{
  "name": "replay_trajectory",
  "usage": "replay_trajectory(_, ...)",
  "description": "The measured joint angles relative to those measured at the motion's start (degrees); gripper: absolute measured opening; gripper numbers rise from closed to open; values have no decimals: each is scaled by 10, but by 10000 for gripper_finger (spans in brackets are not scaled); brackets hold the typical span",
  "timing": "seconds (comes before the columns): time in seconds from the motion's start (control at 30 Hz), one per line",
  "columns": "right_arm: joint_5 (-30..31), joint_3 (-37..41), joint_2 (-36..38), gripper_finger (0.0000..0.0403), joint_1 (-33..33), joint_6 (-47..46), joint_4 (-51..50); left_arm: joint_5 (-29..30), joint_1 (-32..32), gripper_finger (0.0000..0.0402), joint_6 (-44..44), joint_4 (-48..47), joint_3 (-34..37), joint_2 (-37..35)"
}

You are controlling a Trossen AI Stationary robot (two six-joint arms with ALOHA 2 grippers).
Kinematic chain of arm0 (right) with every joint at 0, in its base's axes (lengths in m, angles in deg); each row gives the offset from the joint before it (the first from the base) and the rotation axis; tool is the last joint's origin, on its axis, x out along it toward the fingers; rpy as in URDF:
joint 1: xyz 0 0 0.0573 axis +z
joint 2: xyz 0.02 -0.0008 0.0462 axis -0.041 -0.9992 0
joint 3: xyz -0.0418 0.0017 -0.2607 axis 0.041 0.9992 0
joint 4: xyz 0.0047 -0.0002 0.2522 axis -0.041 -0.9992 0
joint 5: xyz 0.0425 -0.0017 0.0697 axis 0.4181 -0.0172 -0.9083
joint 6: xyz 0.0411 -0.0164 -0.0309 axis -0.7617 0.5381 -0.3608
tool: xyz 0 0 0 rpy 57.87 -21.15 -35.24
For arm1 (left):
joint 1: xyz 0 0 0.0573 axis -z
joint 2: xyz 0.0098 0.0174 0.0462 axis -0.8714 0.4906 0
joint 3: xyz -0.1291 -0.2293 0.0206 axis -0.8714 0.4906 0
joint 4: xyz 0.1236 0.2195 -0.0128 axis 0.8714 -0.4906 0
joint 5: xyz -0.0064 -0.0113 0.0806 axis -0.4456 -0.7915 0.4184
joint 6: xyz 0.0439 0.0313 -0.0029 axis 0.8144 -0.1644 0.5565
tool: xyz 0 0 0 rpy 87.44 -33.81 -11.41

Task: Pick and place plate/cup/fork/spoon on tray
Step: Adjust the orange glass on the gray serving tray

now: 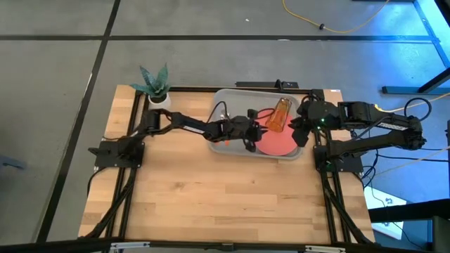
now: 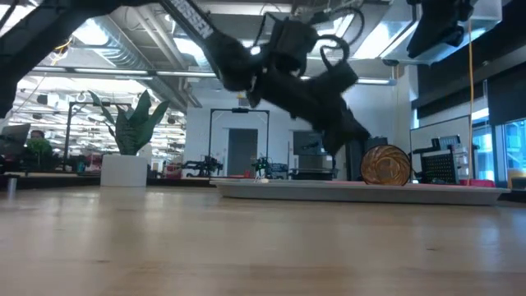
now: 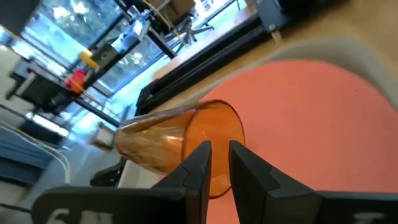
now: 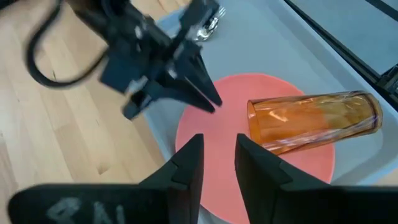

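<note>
High view shows the translucent amber plastic cup (image 1: 279,114) lying on its side across the flat coral-red plate (image 1: 278,142) in the grey rectangular tray (image 1: 228,147), the left hand (image 1: 249,133) parted and empty beside it, so cup placement looks finished, and cutlery already lies in the tray, while the right hand (image 1: 301,128) waits open nearby.

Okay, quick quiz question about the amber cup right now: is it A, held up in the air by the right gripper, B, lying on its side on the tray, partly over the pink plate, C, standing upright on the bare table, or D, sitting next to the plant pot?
B: the cup lies tipped on its side, its open mouth over the plate inside the tray, with no gripper closed on it.
</note>
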Motion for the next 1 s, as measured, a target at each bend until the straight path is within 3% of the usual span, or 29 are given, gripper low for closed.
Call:
replay_trajectory(0.13,1,0,0,91,0,0,4,12,4,50,30,60,0,32)
replay_trajectory(0.3,-1,0,0,91,0,-1,5,86,21,50,112,108,1,41)
replay_trajectory(0.83,-2,0,0,91,0,-2,5,85,14,46,84,127,0,40)
replay_trajectory(1.0,-2,0,0,91,0,-2,11,46,4,45,78,127,0,40)
